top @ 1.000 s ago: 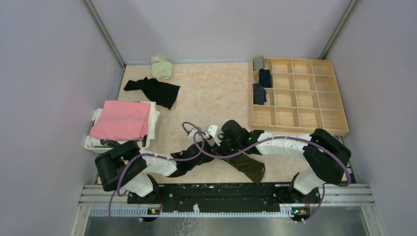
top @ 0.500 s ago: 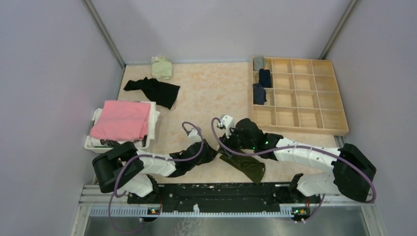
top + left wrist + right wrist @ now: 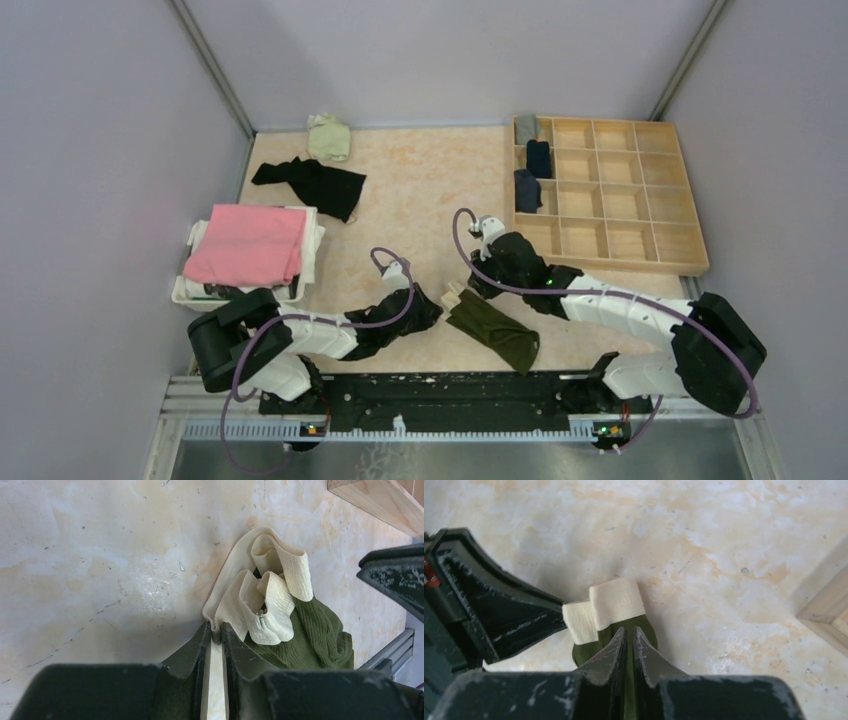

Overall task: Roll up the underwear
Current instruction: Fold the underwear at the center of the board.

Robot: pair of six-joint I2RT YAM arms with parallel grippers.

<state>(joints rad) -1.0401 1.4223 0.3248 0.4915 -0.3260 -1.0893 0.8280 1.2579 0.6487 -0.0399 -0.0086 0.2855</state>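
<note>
Top external view, near edge first: the olive underwear [image 3: 495,330] lies just inside the front rail [image 3: 460,388], between your two arms, not yet rolled.

Left gripper [image 3: 215,628] is clenched on the edge of the beige waistband [image 3: 272,597]. Right gripper [image 3: 629,631] sits over the green cloth with its jaws drawn together; you cannot tell whether they nip fabric.

Step, as judged: setting up the roll at the waistband. Next you need a sure hold on both sides, then turn the band over towards the legs.

Room: bare table beyond. The wooden tray [image 3: 600,263] is close on the right, with small bundles [image 3: 527,190] in its left column. The basket [image 3: 185,295] is to the left, and a dark garment [image 3: 315,182] lies far back.
</note>
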